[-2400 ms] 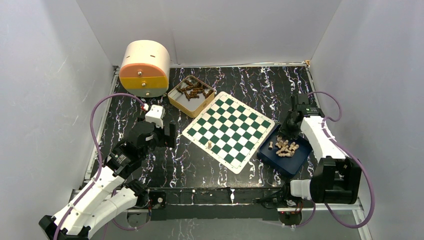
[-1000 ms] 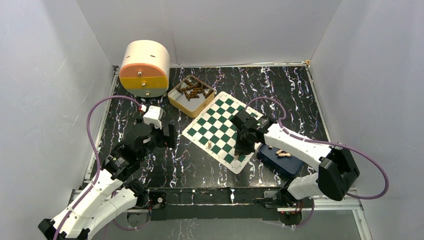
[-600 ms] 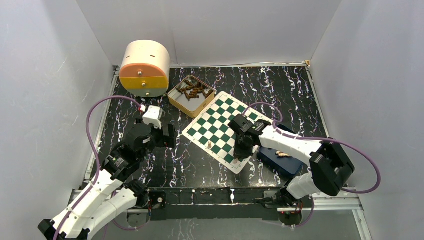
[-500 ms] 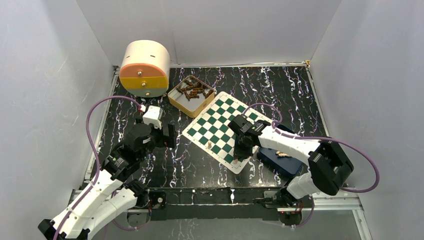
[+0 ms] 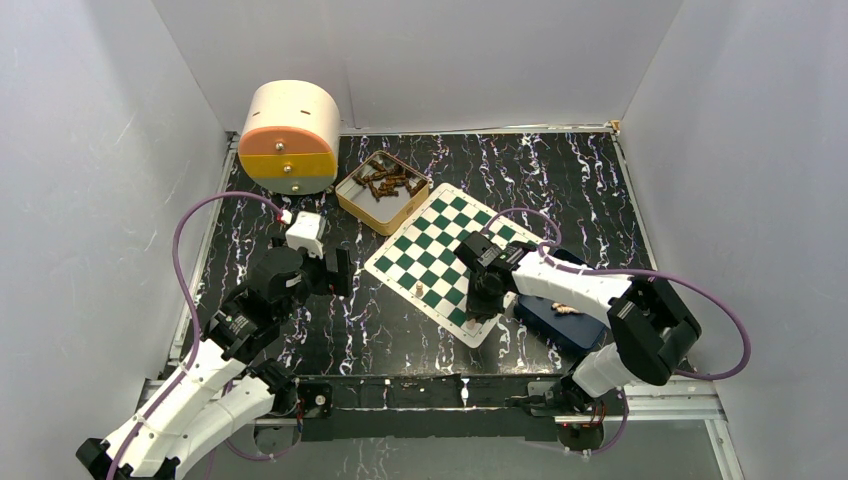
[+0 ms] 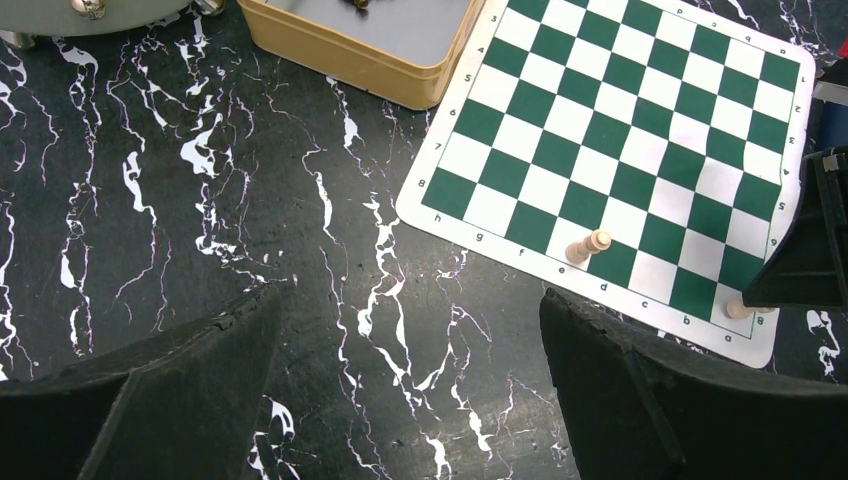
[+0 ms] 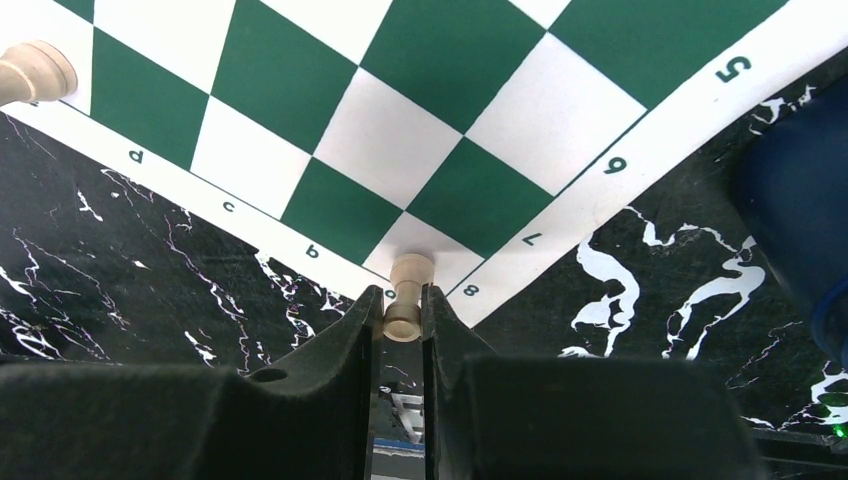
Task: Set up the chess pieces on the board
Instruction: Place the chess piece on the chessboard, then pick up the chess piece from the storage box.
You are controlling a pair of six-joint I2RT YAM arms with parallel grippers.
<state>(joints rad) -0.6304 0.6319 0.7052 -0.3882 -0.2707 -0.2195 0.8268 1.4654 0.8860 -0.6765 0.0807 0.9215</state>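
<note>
right gripper: fingers pinched tight on one light tan chess piece, its base at the white corner square of the board, by the mark 8.
second piece: same edge row, apart.
left gripper: jaws spread wide, holding nothing, over the marbled table beside the board.
blue tray: right of board, loose pieces inside.
tan tin: behind board, holds dark pieces.

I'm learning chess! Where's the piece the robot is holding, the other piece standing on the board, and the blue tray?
held piece (image 7: pixel 405 298): right wrist view, its narrow waist.
standing piece (image 6: pixel 588 246): left wrist view, its middle.
blue tray (image 5: pixel 552 325): top external view, its near edge.
</note>
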